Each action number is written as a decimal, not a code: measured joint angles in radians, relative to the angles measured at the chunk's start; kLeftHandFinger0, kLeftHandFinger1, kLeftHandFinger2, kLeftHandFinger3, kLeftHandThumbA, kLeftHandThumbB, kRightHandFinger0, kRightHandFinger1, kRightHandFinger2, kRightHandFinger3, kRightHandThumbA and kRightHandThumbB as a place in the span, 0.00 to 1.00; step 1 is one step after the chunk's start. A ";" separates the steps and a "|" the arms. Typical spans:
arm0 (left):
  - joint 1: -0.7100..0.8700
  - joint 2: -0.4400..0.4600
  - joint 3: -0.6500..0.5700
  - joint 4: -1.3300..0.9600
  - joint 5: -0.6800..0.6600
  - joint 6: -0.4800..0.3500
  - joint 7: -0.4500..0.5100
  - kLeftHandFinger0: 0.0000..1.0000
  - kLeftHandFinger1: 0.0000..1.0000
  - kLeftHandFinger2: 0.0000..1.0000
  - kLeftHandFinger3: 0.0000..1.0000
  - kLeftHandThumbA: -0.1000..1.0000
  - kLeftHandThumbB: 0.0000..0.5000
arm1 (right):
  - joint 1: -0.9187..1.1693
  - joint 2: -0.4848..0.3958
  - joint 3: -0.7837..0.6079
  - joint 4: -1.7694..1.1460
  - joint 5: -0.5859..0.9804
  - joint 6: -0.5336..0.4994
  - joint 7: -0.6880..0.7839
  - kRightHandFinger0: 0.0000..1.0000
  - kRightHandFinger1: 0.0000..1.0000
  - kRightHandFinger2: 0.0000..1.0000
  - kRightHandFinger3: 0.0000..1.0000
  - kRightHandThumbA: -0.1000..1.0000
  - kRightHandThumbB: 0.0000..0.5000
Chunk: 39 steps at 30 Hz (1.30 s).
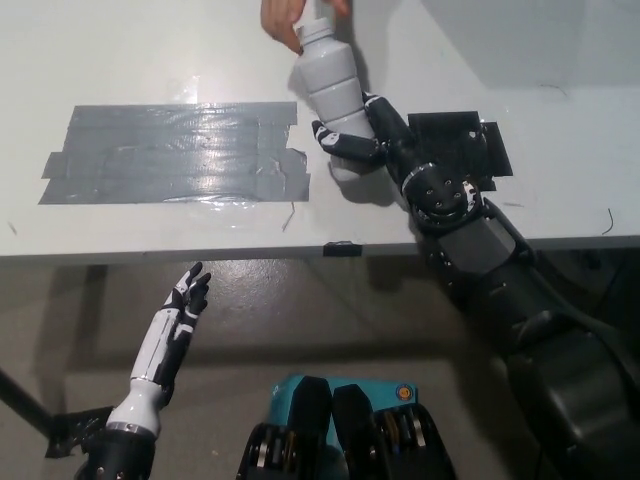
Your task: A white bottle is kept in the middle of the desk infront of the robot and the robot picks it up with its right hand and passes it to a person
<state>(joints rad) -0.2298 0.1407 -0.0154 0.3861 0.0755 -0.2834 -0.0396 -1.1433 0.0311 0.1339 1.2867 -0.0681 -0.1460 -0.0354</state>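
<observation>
White and slim, your left hand (178, 315) rests splayed below the desk (150, 60) edge. Glossy grey tape (175, 152) lies flat. Your right hand (372, 135) grips the ribbed white bottle (332, 85); a person's fingers (283, 18) pinch its cap.

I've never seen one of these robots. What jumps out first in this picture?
A black right hand grips a white bottle above the white desk, while a person's hand at the top edge touches its cap. A patch of grey tape lies on the desk's left, and the white left hand rests open below the desk edge.
</observation>
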 measured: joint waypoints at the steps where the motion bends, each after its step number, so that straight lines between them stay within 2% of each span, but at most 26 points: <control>1: 0.000 0.000 0.000 0.000 0.000 0.000 0.000 1.00 1.00 1.00 1.00 0.93 0.19 | 0.000 0.000 0.000 0.001 -0.001 0.000 0.000 0.18 0.61 0.90 0.81 0.00 0.36; 5: 0.000 0.000 0.000 0.000 0.000 0.001 0.000 1.00 1.00 1.00 1.00 0.93 0.18 | 0.000 0.001 -0.001 0.002 -0.002 0.000 0.001 0.19 0.63 0.93 0.83 0.00 0.34; 8: 0.000 0.000 -0.001 0.000 0.000 0.001 0.000 1.00 1.00 1.00 1.00 0.94 0.17 | 0.000 0.001 -0.001 0.002 -0.002 0.000 0.000 0.14 0.62 0.93 0.85 0.00 0.31; 10: 0.000 0.000 -0.001 0.000 0.001 0.001 0.000 1.00 1.00 1.00 1.00 0.94 0.16 | 0.000 0.001 -0.002 0.001 -0.002 -0.001 -0.001 0.17 0.64 0.95 0.88 0.00 0.31; 11: 0.000 0.000 -0.001 0.000 0.001 0.001 0.000 1.00 1.00 1.00 1.00 0.94 0.15 | 0.000 0.001 -0.003 0.001 -0.002 -0.002 -0.001 0.22 0.64 0.92 0.85 0.00 0.34; 12: 0.000 0.000 -0.001 0.000 0.001 0.001 0.000 1.00 1.00 1.00 1.00 0.94 0.15 | 0.000 0.002 -0.005 0.001 -0.002 -0.003 -0.002 0.32 0.66 0.87 0.93 0.21 0.41; 13: 0.000 0.001 -0.002 0.000 0.002 0.001 0.000 1.00 1.00 1.00 1.00 0.94 0.13 | 0.000 0.002 -0.007 0.001 -0.002 -0.005 -0.003 0.42 0.73 0.95 1.00 0.38 0.54; 14: 0.000 0.001 -0.003 0.000 0.003 0.001 0.000 1.00 1.00 1.00 1.00 0.94 0.09 | 0.000 0.002 -0.012 0.001 -0.001 -0.008 -0.004 0.69 1.00 1.00 1.00 0.56 0.79; 15: 0.000 0.001 -0.004 0.000 0.003 0.001 0.000 1.00 1.00 1.00 1.00 0.94 0.08 | 0.000 0.002 -0.015 0.001 0.000 -0.010 -0.004 0.80 1.00 1.00 1.00 0.60 0.79; 16: 0.000 0.003 -0.006 0.000 0.004 0.001 0.000 1.00 1.00 1.00 1.00 0.92 0.07 | 0.000 0.003 -0.032 -0.001 0.007 -0.023 0.001 1.00 1.00 1.00 1.00 0.69 0.94; 18: 0.000 0.004 -0.007 0.000 0.004 0.001 0.000 1.00 1.00 1.00 1.00 0.91 0.09 | 0.000 0.004 -0.045 -0.003 0.014 -0.037 0.010 1.00 1.00 1.00 1.00 0.70 1.00; 22: 0.000 0.006 -0.008 0.000 0.004 0.002 0.000 1.00 1.00 1.00 1.00 0.92 0.08 | 0.001 0.004 -0.089 -0.005 0.045 -0.074 0.059 1.00 1.00 1.00 1.00 0.87 1.00; 24: 0.000 0.006 -0.010 -0.001 0.004 0.005 0.000 1.00 1.00 1.00 1.00 0.91 0.08 | 0.002 0.003 -0.094 -0.005 0.051 -0.098 0.078 1.00 1.00 1.00 1.00 0.87 1.00; 26: 0.000 0.006 -0.011 -0.001 0.004 0.009 0.000 1.00 1.00 1.00 1.00 0.90 0.06 | 0.005 0.003 -0.096 -0.005 0.052 -0.117 0.086 1.00 1.00 1.00 1.00 0.93 0.96; 28: 0.000 0.007 -0.012 -0.001 0.004 0.011 0.000 1.00 1.00 1.00 1.00 0.90 0.04 | 0.009 0.002 -0.095 -0.010 0.051 -0.125 0.088 1.00 1.00 1.00 1.00 0.98 0.98; 31: 0.000 0.008 -0.015 -0.001 0.005 0.012 0.000 1.00 1.00 1.00 1.00 0.91 0.04 | 0.039 -0.002 -0.092 -0.056 0.047 -0.150 0.085 1.00 1.00 1.00 1.00 1.00 0.97; 33: 0.000 0.009 -0.015 -0.001 0.005 0.012 0.000 1.00 1.00 1.00 1.00 0.90 0.12 | 0.069 -0.007 -0.091 -0.115 0.044 -0.156 0.082 1.00 1.00 1.00 1.00 1.00 0.96; 35: 0.000 0.010 -0.015 -0.001 0.004 0.013 0.000 1.00 1.00 1.00 1.00 0.88 0.07 | 0.098 -0.012 -0.091 -0.171 0.041 -0.158 0.078 1.00 1.00 1.00 1.00 1.00 0.99; 39: 0.000 0.010 -0.015 0.002 0.003 0.015 0.000 1.00 1.00 1.00 1.00 0.89 0.07 | 0.188 -0.022 -0.091 -0.336 0.037 -0.154 0.077 1.00 1.00 1.00 1.00 1.00 0.87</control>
<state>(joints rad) -0.2297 0.1504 -0.0307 0.3879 0.0782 -0.2688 -0.0393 -0.9555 0.0093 0.0426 0.9510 -0.0307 -0.2999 0.0413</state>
